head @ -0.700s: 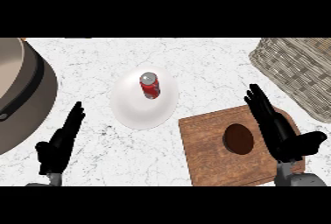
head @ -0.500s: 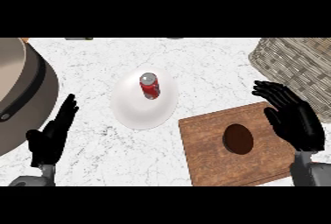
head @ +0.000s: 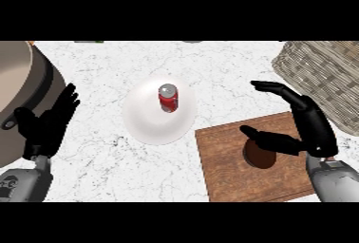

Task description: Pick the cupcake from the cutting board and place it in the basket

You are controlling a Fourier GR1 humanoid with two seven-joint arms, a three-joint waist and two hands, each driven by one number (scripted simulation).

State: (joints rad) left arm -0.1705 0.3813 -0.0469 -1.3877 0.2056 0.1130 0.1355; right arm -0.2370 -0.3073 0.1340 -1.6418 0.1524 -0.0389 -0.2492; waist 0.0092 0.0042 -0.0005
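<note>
White marbled surface seen from steeply above. At the upper right stands a woven wicker basket, cut by the view's edge; its inside is not visible. At the left edge lies part of a large grey round pot with a dark rim, contents not discernible. Near the centre, a white plate carries a red can with a silver top, standing upright. At the lower right lies a brown wooden cutting board, and on it the cupcake, seen as a dark brown oval, well apart from the basket. The right hand is above the board's right part, fingers extended toward the upper left and thumb spread out over the cupcake's upper edge; the hand is open and grips nothing, and whether the thumb touches the cupcake cannot be told. The left hand rests open at the left, fingers up, beside the pot.
</note>
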